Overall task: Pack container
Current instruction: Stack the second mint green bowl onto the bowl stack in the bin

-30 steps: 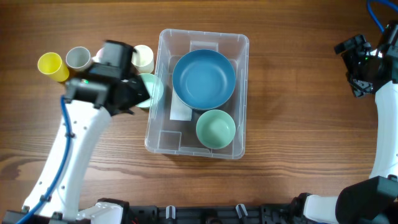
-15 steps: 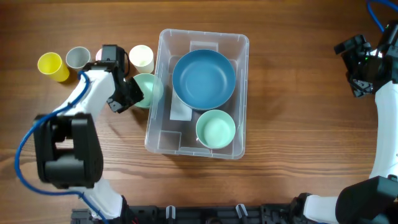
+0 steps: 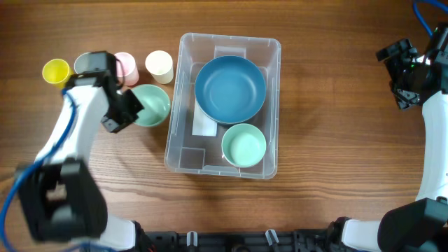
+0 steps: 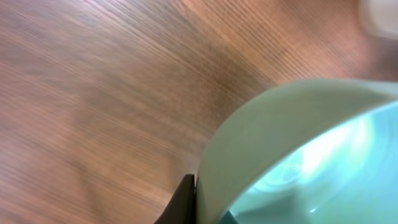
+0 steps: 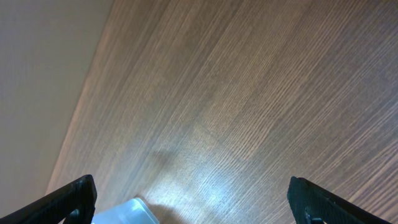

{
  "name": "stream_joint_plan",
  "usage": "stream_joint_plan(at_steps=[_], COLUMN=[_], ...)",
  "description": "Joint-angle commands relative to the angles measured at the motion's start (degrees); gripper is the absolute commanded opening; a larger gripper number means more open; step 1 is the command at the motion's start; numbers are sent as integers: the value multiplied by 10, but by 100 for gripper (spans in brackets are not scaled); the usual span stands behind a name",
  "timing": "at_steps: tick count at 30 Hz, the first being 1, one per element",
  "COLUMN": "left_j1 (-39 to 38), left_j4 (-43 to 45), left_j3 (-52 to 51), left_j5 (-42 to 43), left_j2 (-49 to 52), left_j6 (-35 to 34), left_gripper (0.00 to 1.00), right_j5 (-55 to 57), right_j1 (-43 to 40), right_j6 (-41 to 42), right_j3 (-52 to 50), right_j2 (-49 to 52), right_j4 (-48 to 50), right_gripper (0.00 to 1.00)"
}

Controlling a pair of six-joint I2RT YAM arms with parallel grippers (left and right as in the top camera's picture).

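Note:
The container (image 3: pixel 275 105) is a large clear bin at the table's middle. It holds a big blue bowl (image 3: pixel 229 89) and a small pale green bowl (image 3: pixel 243 145). Just left of the bin a second pale green bowl (image 3: pixel 152 105) is gripped at its left rim by my left gripper (image 3: pixel 131 108), which is shut on it. In the left wrist view one dark finger (image 4: pixel 185 200) presses the outer wall of that bowl (image 4: pixel 292 143); the other finger is hidden. My right gripper (image 3: pixel 404 70) hangs open at the far right over bare wood, its fingertips (image 5: pixel 74 199) wide apart.
Left of the bin stand a yellow cup (image 3: pixel 56 71), a grey cup (image 3: pixel 84 63) partly behind my left arm, a pink cup (image 3: pixel 127 64) and a cream cup (image 3: pixel 159 66). A corner of the bin (image 5: pixel 127 213) shows in the right wrist view.
My left gripper has closed on the green bowl's rim. The arm has swung left, and the bowl has shifted a little left, away from the bin. The right arm has not moved.

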Motion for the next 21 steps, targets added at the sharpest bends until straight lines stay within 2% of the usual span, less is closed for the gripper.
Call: stream_joint_plan(at_steps=[1,4,7,10,17,21], left_j1=[4,-18,-58,-130,-342,-409], left_j4=[-24,-34,-39,-47,-23,15], left_j3=[1,1,1,1,-16,-16], left_j5=[-16,0,21,23,19,19], left_j2=[-143,-230,-271,-284,-196,-123], left_j6=[3,2,0,-13,-13,-18], left_gripper=[4,4,4,4,4,4], right_j5=[-7,-7,-7,-7,-7,-7], right_j1=[2,2,2,2,2,2], right_j6=[8,8,8,8,8,8], right_j3=[6,6,6,6,6,6], right_j2=[7,7,7,7,7,7], right_j4=[1,1,1,1,1,1], right_gripper=[99,100,100,100,100,100])
